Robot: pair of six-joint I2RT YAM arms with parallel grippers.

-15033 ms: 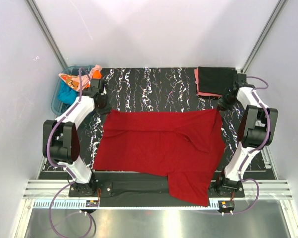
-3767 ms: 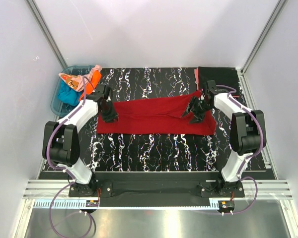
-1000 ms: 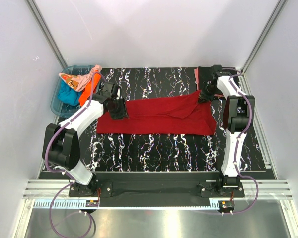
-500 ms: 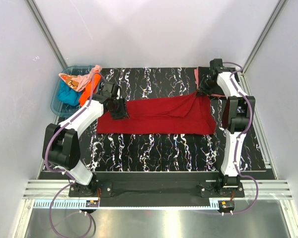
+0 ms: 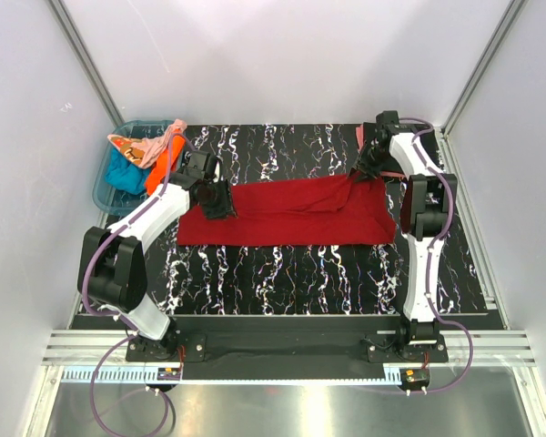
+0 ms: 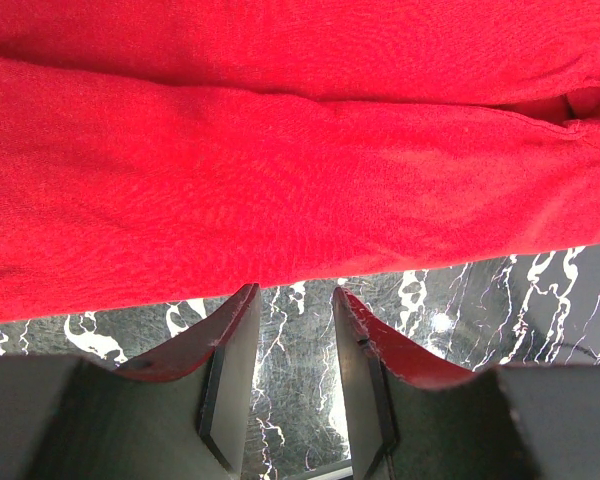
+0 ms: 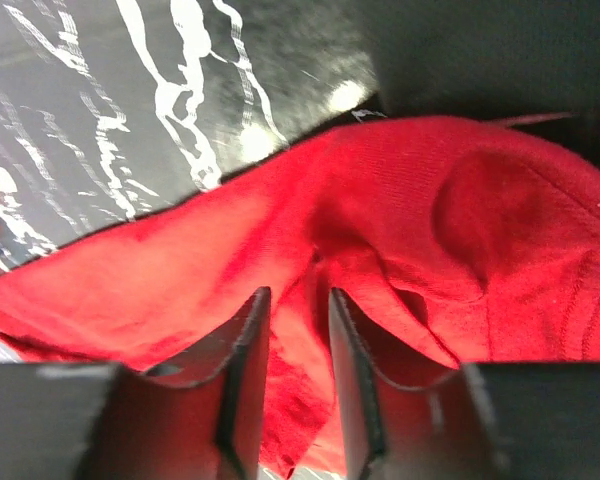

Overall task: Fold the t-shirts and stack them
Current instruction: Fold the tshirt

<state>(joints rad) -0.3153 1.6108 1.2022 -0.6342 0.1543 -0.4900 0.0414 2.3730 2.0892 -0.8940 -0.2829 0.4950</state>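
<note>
The dark red t-shirt (image 5: 291, 214) was laid across the middle of the tabletop (image 5: 282, 273) as a long band, folded lengthwise. Its left end was beside the left hand (image 5: 218, 200) and its far right corner was under the right hand (image 5: 366, 166).

The left hand was held spread, with nothing between its fingers (image 6: 230, 340); bare tabletop was seen through the gap, just at an edge of the cloth. The right hand was likewise parted a little, above a rumpled hump of cloth, and no fold was seen clamped in it.

The step was judged to be the tidying of the band before a crosswise fold. For that to be done well, the bunched right corner would have to be pulled flat first. Both layers would then have to be taken together at each end, so that the edges were kept matched.

The cloth was soft and matt, smooth over most of its length and creased only at the right end. An edge of a folded pink t-shirt (image 5: 358, 138) was seen at the far right. An orange t-shirt (image 5: 166, 157) and a teal t-shirt (image 5: 120, 173) were heaped in the blue tub (image 5: 100, 187) at the far left.
</note>
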